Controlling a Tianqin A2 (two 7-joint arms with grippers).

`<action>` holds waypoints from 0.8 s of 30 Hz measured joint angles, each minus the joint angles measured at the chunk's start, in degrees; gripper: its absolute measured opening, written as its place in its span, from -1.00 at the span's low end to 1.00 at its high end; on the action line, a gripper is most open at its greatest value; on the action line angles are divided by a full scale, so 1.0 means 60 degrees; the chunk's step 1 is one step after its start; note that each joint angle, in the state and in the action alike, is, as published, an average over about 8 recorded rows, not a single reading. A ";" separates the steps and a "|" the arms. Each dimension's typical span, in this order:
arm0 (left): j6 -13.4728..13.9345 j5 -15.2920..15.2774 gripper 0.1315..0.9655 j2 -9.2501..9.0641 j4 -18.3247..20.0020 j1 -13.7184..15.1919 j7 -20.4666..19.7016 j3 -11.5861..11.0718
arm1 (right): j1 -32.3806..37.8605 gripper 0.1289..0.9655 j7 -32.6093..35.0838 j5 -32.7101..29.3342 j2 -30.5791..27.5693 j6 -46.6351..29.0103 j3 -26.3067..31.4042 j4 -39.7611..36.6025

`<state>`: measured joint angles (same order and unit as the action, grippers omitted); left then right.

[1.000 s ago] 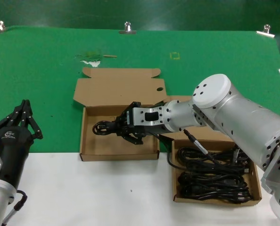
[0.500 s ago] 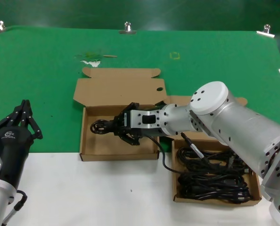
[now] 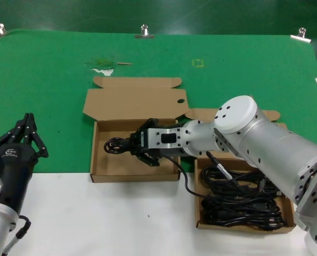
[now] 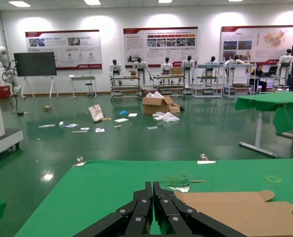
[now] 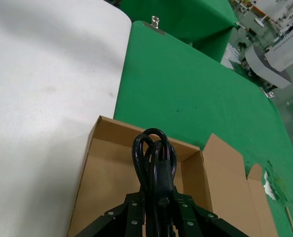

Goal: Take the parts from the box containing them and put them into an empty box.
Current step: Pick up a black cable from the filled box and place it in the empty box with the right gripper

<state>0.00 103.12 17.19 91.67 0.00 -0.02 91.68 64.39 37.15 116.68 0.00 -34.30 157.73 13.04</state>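
Observation:
My right gripper [image 3: 127,145] is shut on a coiled black power cord [image 3: 116,145] and holds it over the wide brown box [image 3: 101,165] whose lid flap has a round hole. In the right wrist view the cord [image 5: 154,160] sticks out from between the fingers [image 5: 124,212] above that box's floor [image 5: 107,173]. A loose cord end trails back to the squarer box [image 3: 198,213] at the right, which holds several more black cords [image 3: 241,197]. My left gripper [image 3: 29,128] is shut and parked at the left, clear of both boxes; it shows in its wrist view [image 4: 152,190].
Green cloth [image 3: 52,90] covers the far part of the table, white surface [image 3: 94,213] the near part. Metal clips [image 3: 144,31] hold the cloth's far edge. A small scrap [image 3: 102,66] lies behind the holed lid [image 3: 134,98].
My right gripper with the cord has stayed in about the same place over the wide box. The left arm has not moved.

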 joint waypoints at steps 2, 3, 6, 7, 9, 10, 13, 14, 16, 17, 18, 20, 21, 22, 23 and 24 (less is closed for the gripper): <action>0.0000 0.0000 -0.95 0.0000 0.0000 0.0000 0.0000 0.0000 | 0.0000 -0.77 0.0011 -0.0013 0.0000 0.0045 0.0000 -0.0010; 0.0000 0.0000 -0.95 0.0000 0.0000 0.0000 0.0000 0.0000 | 0.0000 -0.77 0.0015 -0.0018 0.0000 0.0070 0.0000 -0.0014; 0.0000 0.0000 -0.95 0.0000 0.0000 0.0000 0.0000 0.0000 | -0.0004 -0.77 0.0045 -0.0008 0.0000 0.0146 0.0000 -0.0022; 0.0000 0.0000 -0.95 0.0000 0.0000 0.0000 0.0000 0.0000 | -0.0007 -0.77 0.0061 0.0003 0.0000 0.0171 0.0000 -0.0023; 0.0000 0.0000 -0.95 0.0000 0.0000 0.0000 0.0000 0.0000 | -0.0014 -0.77 0.0093 0.0028 0.0000 0.0214 0.0000 -0.0023; 0.0000 0.0000 -0.95 0.0000 0.0000 0.0000 0.0000 0.0000 | -0.0019 -0.77 0.0112 0.0042 0.0000 0.0233 0.0000 -0.0023; 0.0000 0.0000 -0.95 0.0000 0.0000 0.0000 0.0000 0.0000 | -0.0035 -0.76 0.0172 0.0090 0.0000 0.0276 0.0000 -0.0018; 0.0000 0.0000 -0.95 0.0000 0.0000 0.0000 0.0000 0.0000 | -0.0040 -0.76 0.0187 0.0100 0.0000 0.0284 0.0000 -0.0015; 0.0000 0.0000 -0.95 0.0000 0.0000 0.0000 0.0000 0.0000 | -0.0049 -0.76 0.0215 0.0120 0.0000 0.0295 0.0000 -0.0010; 0.0000 0.0000 -0.95 0.0000 0.0000 0.0000 0.0000 0.0000 | -0.0053 -0.76 0.0229 0.0129 0.0000 0.0299 0.0000 -0.0008; 0.0000 0.0000 -0.95 0.0000 0.0000 0.0000 0.0000 0.0000 | -0.0057 -0.75 0.0243 0.0140 0.0000 0.0301 0.0000 -0.0006; 0.0000 0.0000 -0.95 0.0000 0.0000 0.0000 0.0000 0.0000 | -0.0064 -0.75 0.0274 0.0163 0.0000 0.0306 0.0000 -0.0004; 0.0000 0.0000 -0.95 0.0000 0.0000 0.0000 0.0000 0.0000 | -0.0066 -0.73 0.0291 0.0175 0.0000 0.0308 0.0000 -0.0003; 0.0000 0.0000 -0.95 0.0000 0.0000 0.0000 0.0000 0.0000 | -0.0069 -0.71 0.0308 0.0186 0.0000 0.0311 0.0000 -0.0004; 0.0000 0.0000 -0.95 0.0000 0.0000 0.0000 0.0000 0.0000 | -0.0071 -0.69 0.0324 0.0197 0.0000 0.0315 0.0000 -0.0005; 0.0000 0.0000 -0.95 0.0000 0.0000 0.0000 0.0000 0.0000 | -0.0073 -0.67 0.0340 0.0207 0.0000 0.0319 0.0000 -0.0006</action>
<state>0.00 103.12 17.19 91.67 0.00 -0.02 91.68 63.96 39.19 117.92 0.00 -32.39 157.73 13.00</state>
